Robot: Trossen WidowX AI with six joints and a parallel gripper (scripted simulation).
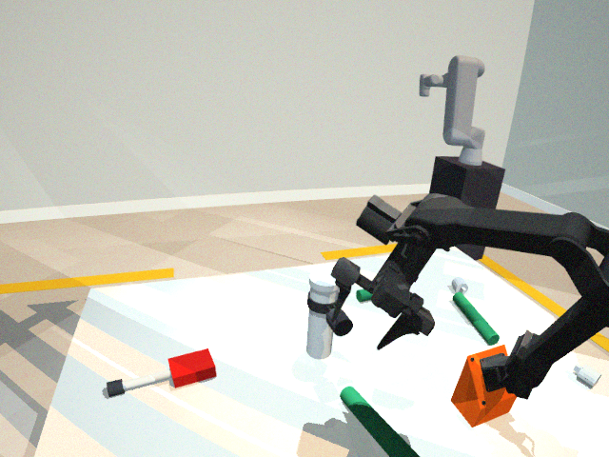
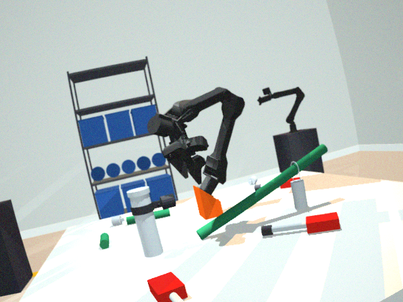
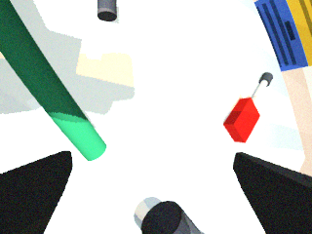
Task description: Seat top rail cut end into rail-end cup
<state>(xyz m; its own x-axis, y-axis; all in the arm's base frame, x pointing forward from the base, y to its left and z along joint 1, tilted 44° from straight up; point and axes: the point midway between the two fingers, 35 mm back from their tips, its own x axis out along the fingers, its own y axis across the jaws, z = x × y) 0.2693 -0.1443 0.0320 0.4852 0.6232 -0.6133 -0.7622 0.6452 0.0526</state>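
Gripper (image 2: 189, 168) released, jaws spread wide with nothing between them, hanging above the table (image 2: 293, 260) just off to the cup side of the big post (image 2: 148, 224). Dark brace band (image 2: 141, 209) sits high on the post just under the post cap (image 2: 138, 192), with the rail-end cup (image 2: 167, 201) sticking out from it, mouth unfilled. Green top rail (image 2: 260, 193) lies tilted well apart from the post, passing through the loop cap (image 2: 294, 165) on the smaller post (image 2: 298, 194), its cut end (image 2: 202, 232) down on the table short of the cup.
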